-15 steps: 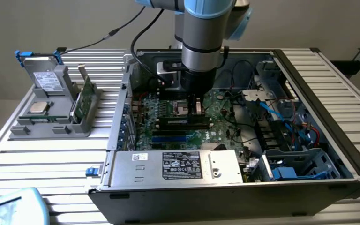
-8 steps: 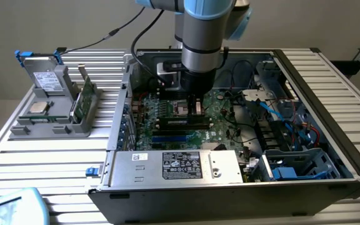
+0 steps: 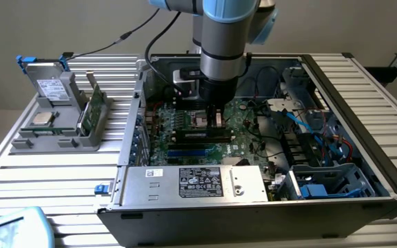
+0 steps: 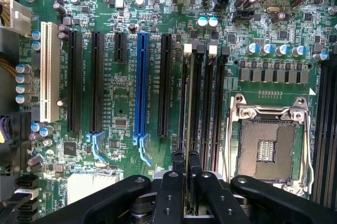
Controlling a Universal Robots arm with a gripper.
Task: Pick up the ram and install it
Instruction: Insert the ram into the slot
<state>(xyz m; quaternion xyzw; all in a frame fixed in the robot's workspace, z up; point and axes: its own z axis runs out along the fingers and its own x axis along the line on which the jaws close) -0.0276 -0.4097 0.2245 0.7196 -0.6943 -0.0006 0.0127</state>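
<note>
One ram gripped at the memory slots.
The gripper [image 3: 216,123] reaches down inside the open case [image 3: 364,129], its fingers [image 4: 178,167] closed on the ram [image 4: 188,129], which stands on edge between them. The ram runs along a white-latched slot [image 4: 187,50] on the motherboard [image 4: 124,103], just beside the empty socket [image 4: 268,150]; whether it is fully seated cannot be told. In the exterior view it lies just near of the socket. Well apart, on the exterior view's left, a grey holder [image 3: 54,142] on the table [image 3: 47,175] carries a silver chip [image 3: 42,119] and an upright green board [image 3: 95,106].
</note>
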